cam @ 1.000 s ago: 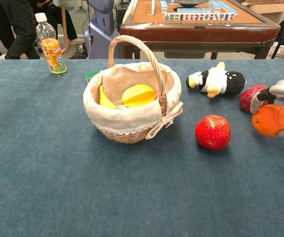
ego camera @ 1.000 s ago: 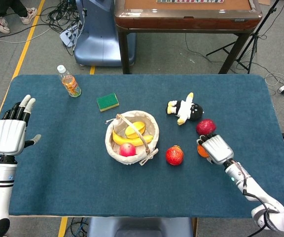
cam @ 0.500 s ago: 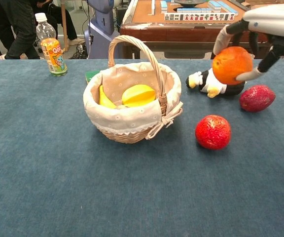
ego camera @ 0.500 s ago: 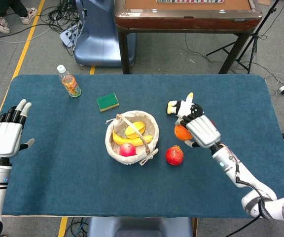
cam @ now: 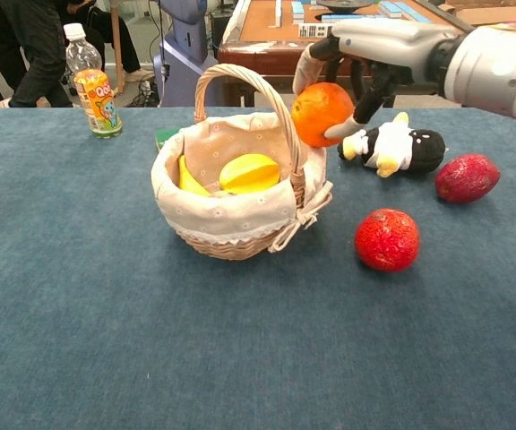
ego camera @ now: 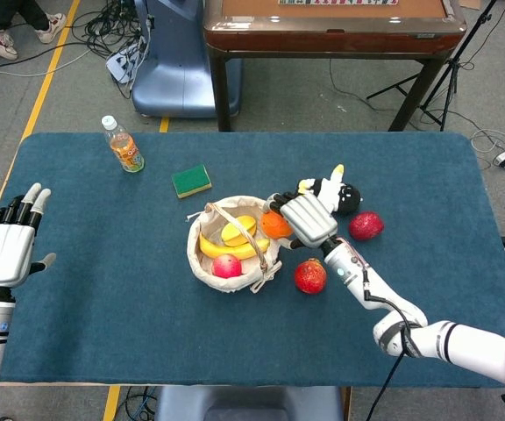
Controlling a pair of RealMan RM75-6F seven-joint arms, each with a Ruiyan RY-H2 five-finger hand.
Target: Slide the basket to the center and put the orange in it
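Note:
A wicker basket with a cloth lining and a hoop handle stands near the middle of the blue table. It holds a banana, a plump yellow fruit and a pinkish-red fruit. My right hand grips the orange in the air, just at the basket's right rim and beside the handle. My left hand hovers open at the table's far left edge, fingers spread, holding nothing.
A red fruit lies right of the basket, a darker red fruit further right. A penguin plush toy, a green sponge and a drink bottle stand further back.
My right hand lifted the orange off the table at the right and carried it left to the basket's rim. The left hand drifted back toward the table's left edge.

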